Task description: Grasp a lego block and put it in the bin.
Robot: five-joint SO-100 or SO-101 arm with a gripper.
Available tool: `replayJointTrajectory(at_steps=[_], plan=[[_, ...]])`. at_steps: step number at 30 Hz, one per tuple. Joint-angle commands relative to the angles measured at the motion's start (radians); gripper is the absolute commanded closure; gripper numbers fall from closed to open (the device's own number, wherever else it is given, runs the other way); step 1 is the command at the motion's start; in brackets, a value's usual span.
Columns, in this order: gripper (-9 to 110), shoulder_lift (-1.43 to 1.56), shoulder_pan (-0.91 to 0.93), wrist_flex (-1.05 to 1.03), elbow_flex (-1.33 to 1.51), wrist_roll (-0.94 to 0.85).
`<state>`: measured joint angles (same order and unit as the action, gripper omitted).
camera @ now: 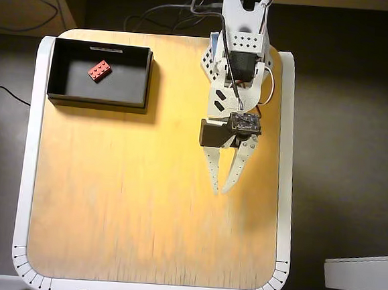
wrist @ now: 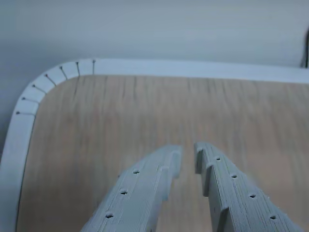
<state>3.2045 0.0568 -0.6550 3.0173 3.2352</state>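
Note:
In the overhead view the red lego block (camera: 100,70) lies on the floor of the black bin (camera: 96,100), which stands at the table's top left. My gripper (camera: 221,188) hangs over the middle right of the table, far right of the bin, pointing toward the near edge. Its white fingers are nearly together with a narrow gap and hold nothing. In the wrist view the gripper (wrist: 188,157) shows the same narrow gap over bare wood; block and bin are out of that view.
The wooden table (camera: 142,201) has a white rim with tick marks at its rounded near corners (wrist: 46,84). Cables (camera: 157,21) run behind the table's far edge. A white object (camera: 362,272) sits off the table at lower right.

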Motion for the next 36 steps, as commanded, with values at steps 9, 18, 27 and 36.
replayJointTrajectory(at_steps=[9, 18, 27, 36], plan=[[102, 0.092, -0.069, -0.241, 0.155, -0.067], [101, 0.092, -0.098, -0.543, 0.155, -0.106], [101, 0.092, -0.106, -0.692, 0.155, -0.279], [101, 0.092, -0.138, -0.690, 0.156, -0.293]])
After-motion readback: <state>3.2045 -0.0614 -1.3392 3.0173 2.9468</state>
